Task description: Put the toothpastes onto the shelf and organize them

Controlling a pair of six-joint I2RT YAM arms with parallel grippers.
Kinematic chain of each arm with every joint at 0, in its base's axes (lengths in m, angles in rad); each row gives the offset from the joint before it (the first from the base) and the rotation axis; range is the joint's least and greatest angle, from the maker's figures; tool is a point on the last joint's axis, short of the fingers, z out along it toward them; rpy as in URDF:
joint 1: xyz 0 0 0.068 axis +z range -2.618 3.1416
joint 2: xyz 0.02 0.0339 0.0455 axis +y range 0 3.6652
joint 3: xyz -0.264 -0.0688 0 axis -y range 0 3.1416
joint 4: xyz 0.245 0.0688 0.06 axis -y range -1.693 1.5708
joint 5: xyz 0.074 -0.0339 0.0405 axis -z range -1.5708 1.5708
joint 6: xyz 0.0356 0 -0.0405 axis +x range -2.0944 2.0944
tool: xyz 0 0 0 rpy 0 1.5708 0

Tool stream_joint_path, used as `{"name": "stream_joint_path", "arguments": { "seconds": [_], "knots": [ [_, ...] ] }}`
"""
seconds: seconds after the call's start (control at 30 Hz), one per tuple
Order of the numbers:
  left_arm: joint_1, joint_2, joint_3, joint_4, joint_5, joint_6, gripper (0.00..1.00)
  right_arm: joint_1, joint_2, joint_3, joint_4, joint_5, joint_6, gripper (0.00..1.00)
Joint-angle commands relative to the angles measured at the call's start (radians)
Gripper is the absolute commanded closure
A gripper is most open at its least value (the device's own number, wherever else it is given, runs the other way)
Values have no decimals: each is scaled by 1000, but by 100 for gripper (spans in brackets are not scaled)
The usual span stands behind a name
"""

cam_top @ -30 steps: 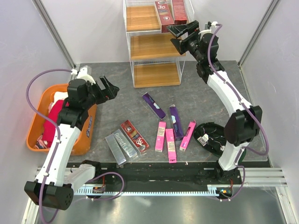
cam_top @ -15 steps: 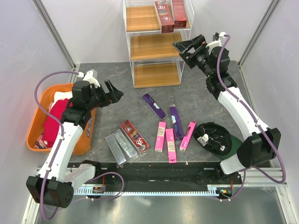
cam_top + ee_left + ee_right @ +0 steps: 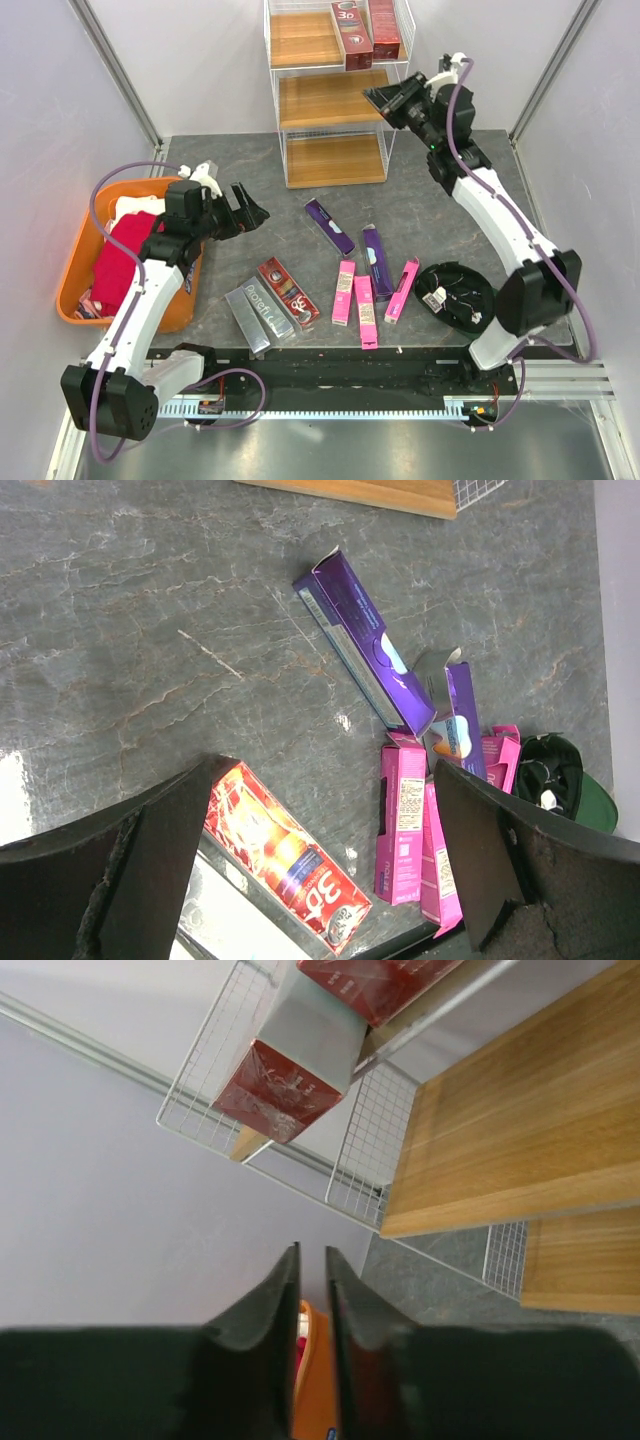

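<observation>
The orange tub [image 3: 75, 290] sits at far left. Just right of it, the left gripper [image 3: 243, 203] hangs spread wide over the table [image 3: 450, 200]. Silver, red, purple and pink toothpastes [image 3: 365, 310] lie scattered near centre. Two red boxes [image 3: 352, 35] stand on the top tier of the shelf [image 3: 330, 100]. At the shelf's right side, the right gripper [image 3: 372, 94] is pressed together, empty.

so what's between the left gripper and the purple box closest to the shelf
Nothing but bare grey table between the left gripper and that purple box, clearest in the top view.
</observation>
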Motion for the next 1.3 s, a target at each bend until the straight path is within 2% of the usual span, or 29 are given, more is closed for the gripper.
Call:
{"name": "stream_joint_path", "arguments": {
  "seconds": [0.0, 0.33, 0.5, 0.63, 0.73, 0.93, 1.07, 1.17, 1.27],
  "knots": [
    [4, -9, -11, 20, 11, -13, 0, 24, 111, 168, 42, -20, 7, 84],
    [4, -18, 5, -12, -23, 4, 0, 28, 387, 595, -52, 4, 40, 87],
    [4, -32, 2, -26, -35, 13, 0, 29, 427, 636, -67, -40, 43, 87],
    [4, -25, 3, -34, -29, 21, 0, 32, 314, 422, -8, -74, 33, 86],
    [4, -14, -1, -41, -12, 22, 0, 41, 152, 241, 20, -77, -2, 86],
    [4, 37, -18, -77, -9, 27, 0, 78, -46, -34, -34, -73, -137, 83],
    [3, 101, -40, -81, 8, 15, 0, 132, -123, -197, -81, -60, -225, 79],
    [1, 169, -40, -84, 18, 11, 1, 158, -160, -359, -84, -71, -243, 74],
    [-11, 224, -30, -74, 11, 7, 2, 182, -185, -465, -63, -85, -248, 60]
  ]
}}
